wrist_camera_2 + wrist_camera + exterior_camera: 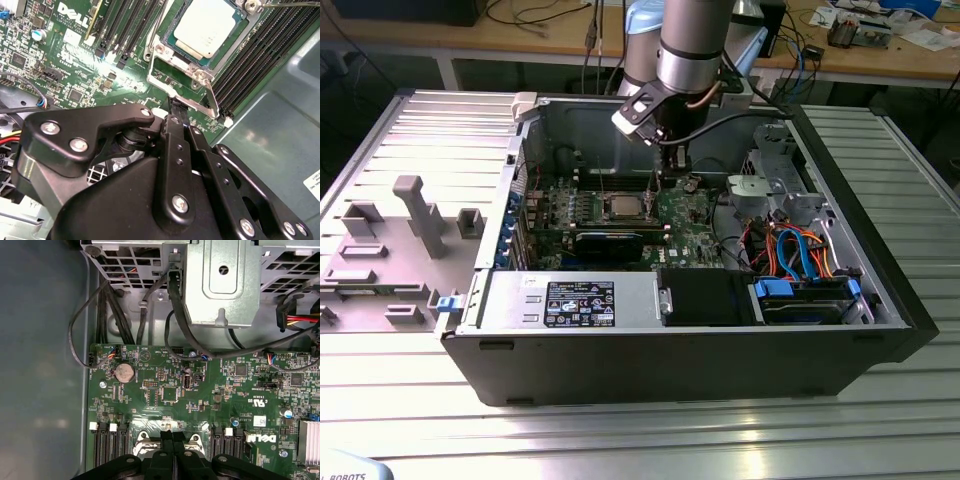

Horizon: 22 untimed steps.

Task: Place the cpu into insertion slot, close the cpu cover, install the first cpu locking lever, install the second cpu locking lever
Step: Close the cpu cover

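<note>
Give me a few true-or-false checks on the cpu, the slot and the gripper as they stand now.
1. The cpu lies in the slot. True.
2. The gripper holds the cpu. False: its tips are at the slot's edge, off the cpu, which lies in the slot.
3. The gripper's fingers are spread wide. False: they are shut together.
4. A coin cell sits on the motherboard. True.
</note>
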Tool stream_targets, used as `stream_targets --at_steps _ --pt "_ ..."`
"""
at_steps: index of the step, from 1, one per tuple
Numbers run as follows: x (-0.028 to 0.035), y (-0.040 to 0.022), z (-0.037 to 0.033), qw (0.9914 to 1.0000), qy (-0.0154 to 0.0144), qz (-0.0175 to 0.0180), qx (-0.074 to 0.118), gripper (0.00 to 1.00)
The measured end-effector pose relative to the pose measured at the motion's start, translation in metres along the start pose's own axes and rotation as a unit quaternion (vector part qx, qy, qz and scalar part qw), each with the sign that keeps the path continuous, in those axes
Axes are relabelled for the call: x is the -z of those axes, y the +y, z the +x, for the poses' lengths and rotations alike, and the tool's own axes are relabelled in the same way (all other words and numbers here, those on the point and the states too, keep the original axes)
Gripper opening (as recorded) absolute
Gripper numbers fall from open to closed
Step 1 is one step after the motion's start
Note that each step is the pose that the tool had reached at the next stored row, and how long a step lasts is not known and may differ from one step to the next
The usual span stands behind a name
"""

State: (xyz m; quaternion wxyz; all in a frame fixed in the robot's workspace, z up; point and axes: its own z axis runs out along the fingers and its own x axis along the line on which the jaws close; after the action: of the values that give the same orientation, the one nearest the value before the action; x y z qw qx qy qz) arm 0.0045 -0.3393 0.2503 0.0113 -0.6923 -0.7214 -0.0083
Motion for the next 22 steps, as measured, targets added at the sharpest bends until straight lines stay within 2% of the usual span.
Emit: stream_targets --at_steps 9,22 --pt "-0.0061 -0.0008 -0.0001 0.99997 0.0003 0.0081 0.000 0.11" --pt "-0.0082 -0.0125 0.0003 0.99996 0.0005 0.0084 0.000 0.11"
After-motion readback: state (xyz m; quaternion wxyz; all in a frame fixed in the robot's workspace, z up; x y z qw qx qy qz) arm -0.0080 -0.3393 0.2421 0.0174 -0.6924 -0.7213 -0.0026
